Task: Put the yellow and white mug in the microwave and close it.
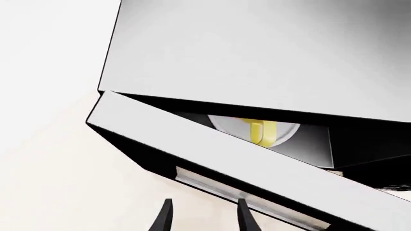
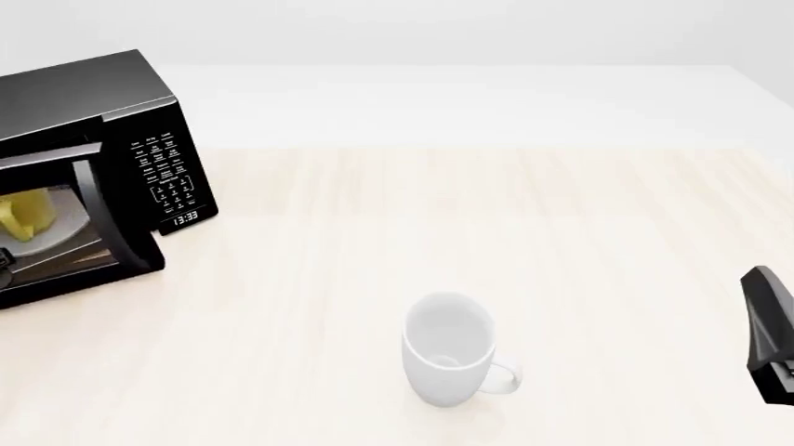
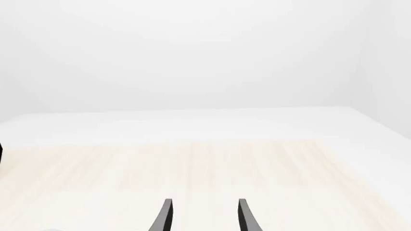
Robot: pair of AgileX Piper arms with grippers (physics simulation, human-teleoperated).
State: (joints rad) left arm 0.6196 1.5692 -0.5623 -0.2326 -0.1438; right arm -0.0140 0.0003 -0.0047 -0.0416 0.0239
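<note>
Fig.: light wood-grain table w/ pale white far edge; plain white bkgd wall behind. Even, diffuse light, soft shadows. White mug upright near front-center.

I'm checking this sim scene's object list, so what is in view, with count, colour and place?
microwave: one, black, far left of the table, door partly open
yellow mug: one, yellow outside, inside the microwave on the plate
plate: one, white, inside the microwave
white mug: one, all white, upright, near middle of the table
table: one, pale wood top
left pincer: one, black, open, empty, just outside the microwave door
right pincer: one, black, open, empty, over bare table at the right
</note>
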